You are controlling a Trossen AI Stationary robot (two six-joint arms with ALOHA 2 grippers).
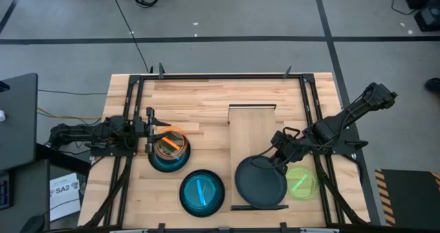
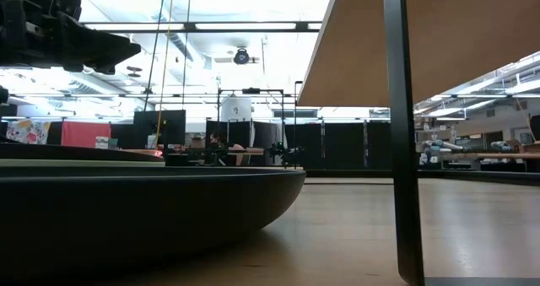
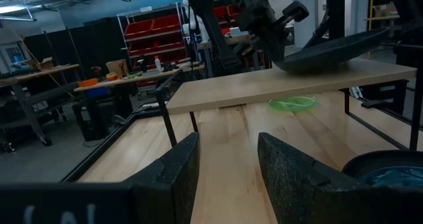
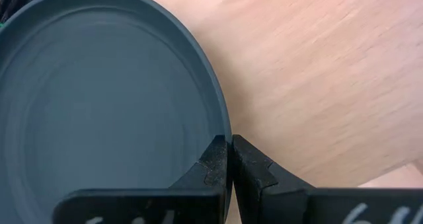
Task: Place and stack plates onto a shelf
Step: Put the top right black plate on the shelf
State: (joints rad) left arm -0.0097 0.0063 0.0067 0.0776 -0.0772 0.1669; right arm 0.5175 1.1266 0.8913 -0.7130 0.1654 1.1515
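A: Right gripper [image 4: 229,161] first. Where is it against the plate?

B: Fingers pinched almost together on the rim of the matte black plate [image 1: 260,181]. In the right wrist view the thin edge runs between the two dark, grainy finger pads [image 4: 213,159], one inside the rim, one outside. The plate sits at the near end of the shelf [image 1: 251,126], overhanging its right edge, and in the left wrist view it is tilted, one side lifted off the board.

A: Shelf itself?

B: Narrow pale wood plank, smooth grain, raised above the desk [image 1: 206,102] on thin dark legs. Far half bare.

A: Other plates?

B: Lime-green translucent one [image 1: 301,181] flat on the desk just right of the shelf, under the right arm. A teal-blue round one [image 1: 202,191] near centre, glossy. At left, a small orange plate [image 1: 170,143] rests inside another teal one [image 1: 168,159].

A: Left gripper [image 1: 150,131]?

B: Fingers spread apart, holding nothing. It hangs at the left rim of the orange-and-teal stack. Pads rough, dark, blocky.
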